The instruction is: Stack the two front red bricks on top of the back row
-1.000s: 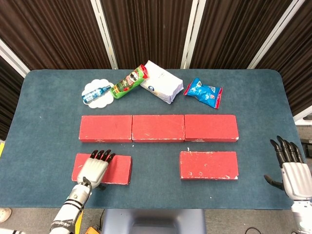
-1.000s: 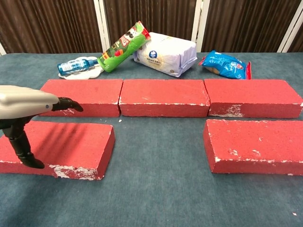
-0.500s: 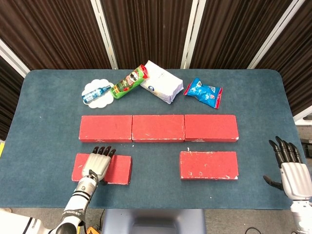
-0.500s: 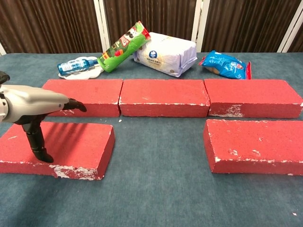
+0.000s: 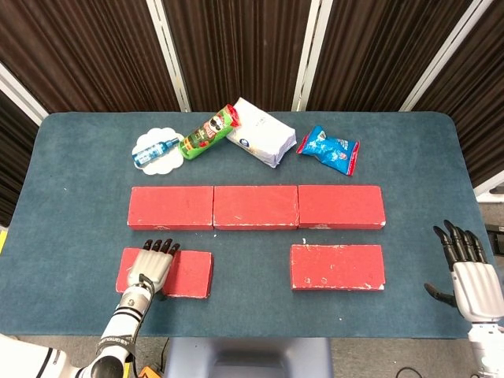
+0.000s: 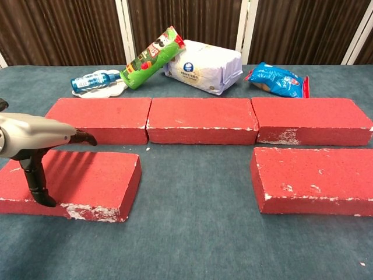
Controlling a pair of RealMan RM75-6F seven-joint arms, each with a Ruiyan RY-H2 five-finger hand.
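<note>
A: Blue-carpeted worktop (image 5: 71,197), dark curtains behind. Nearest entries?

B: Left hand (image 5: 153,266), fingers flat over the left front brick (image 5: 185,272), thumb down its near face; nothing lifted. Right hand (image 5: 469,272), released, fingers apart, well to the right of the right front brick (image 5: 337,266).

A: Progress?

B: None visible. Both front bricks lie on the worktop; both stackings remain.

A: Beyond the left hand?

B: Back row (image 5: 256,207), three bricks end to end, tops bare. Farther: small bottle (image 5: 156,150) on a white doily, green can (image 5: 209,132), white bag (image 5: 261,131), blue packet (image 5: 329,149). None obstructs, I judge.
</note>
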